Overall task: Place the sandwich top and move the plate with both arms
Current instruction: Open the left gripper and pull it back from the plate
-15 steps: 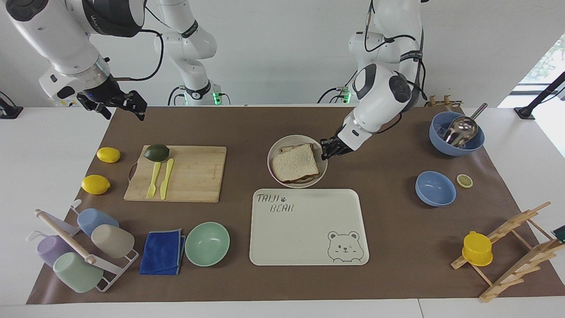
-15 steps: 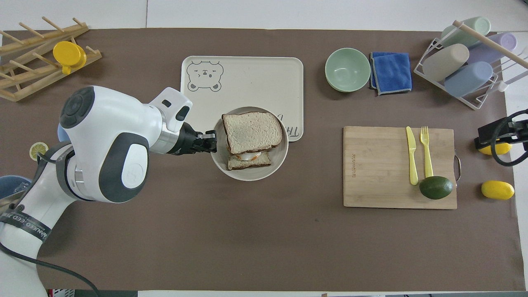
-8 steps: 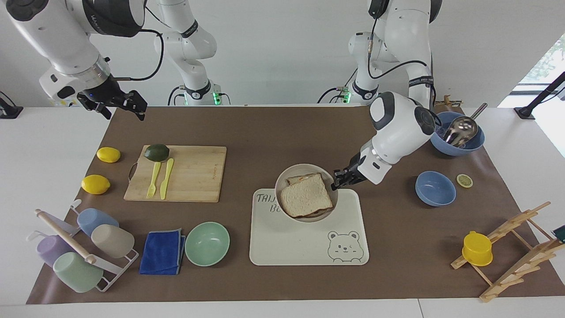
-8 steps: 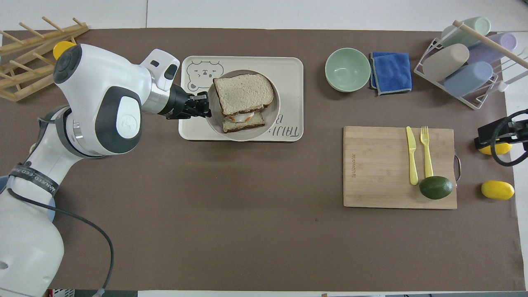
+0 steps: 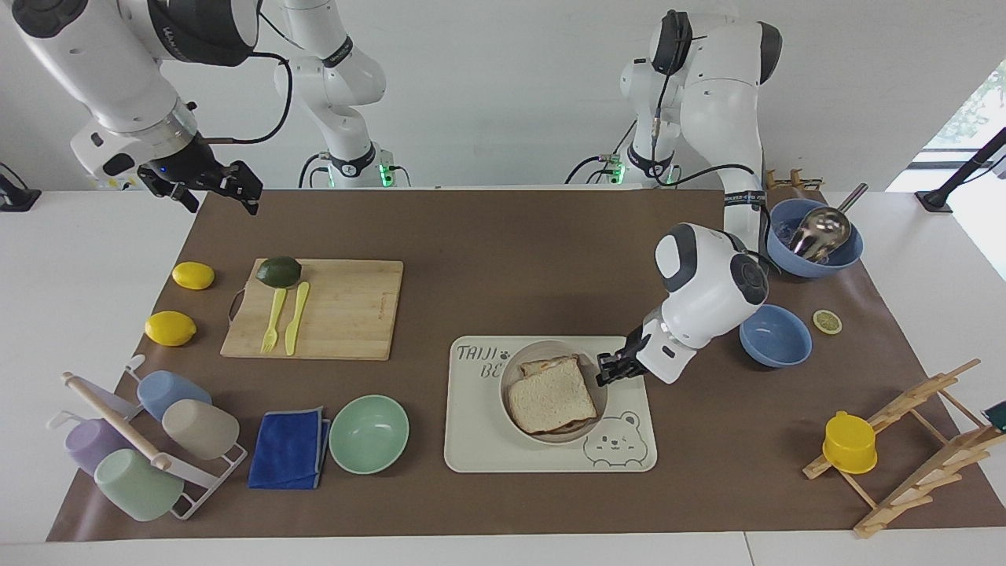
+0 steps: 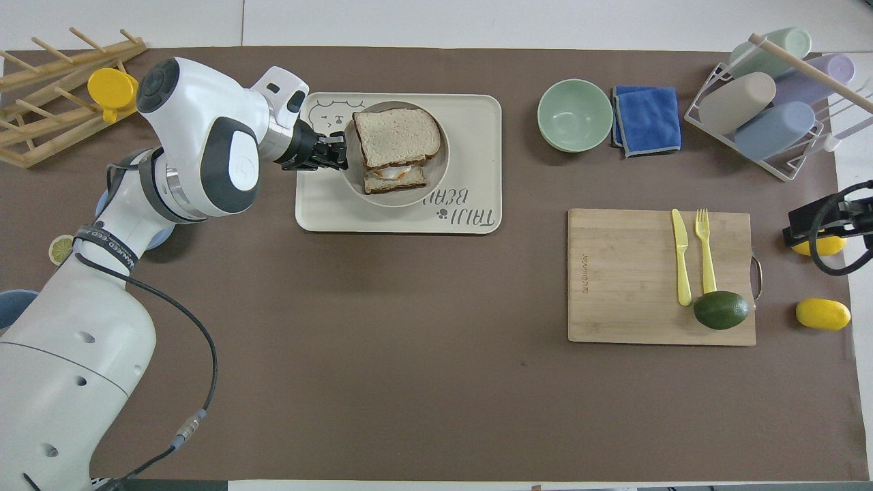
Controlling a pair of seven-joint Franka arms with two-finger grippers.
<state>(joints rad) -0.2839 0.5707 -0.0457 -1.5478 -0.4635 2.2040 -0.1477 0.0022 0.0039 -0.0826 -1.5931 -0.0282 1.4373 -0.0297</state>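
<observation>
The sandwich top [image 5: 550, 397] lies on the egg slice on the round beige plate [image 5: 550, 348], which is over the middle of the bear-print tray [image 5: 487, 440]. I cannot tell whether the plate rests on the tray. My left gripper [image 5: 609, 369] is shut on the plate's rim at the left arm's end. In the overhead view the sandwich top [image 6: 395, 136] covers most of the egg slice [image 6: 395, 180] on the plate [image 6: 402, 198], with the left gripper [image 6: 337, 151] at its rim. My right gripper [image 5: 212, 189] waits, open and empty, up over the mat's corner near the right arm's base.
A mint green bowl [image 5: 368, 433] and blue cloth [image 5: 289, 448] lie beside the tray toward the right arm's end. A blue bowl [image 5: 774, 336] sits under the left arm's elbow. A cutting board [image 5: 338, 310] with cutlery and an avocado lies nearer the robots.
My left gripper has carried the plate with the sandwich away from the robots, from the mat onto the middle of the tray. The right arm has not moved.
</observation>
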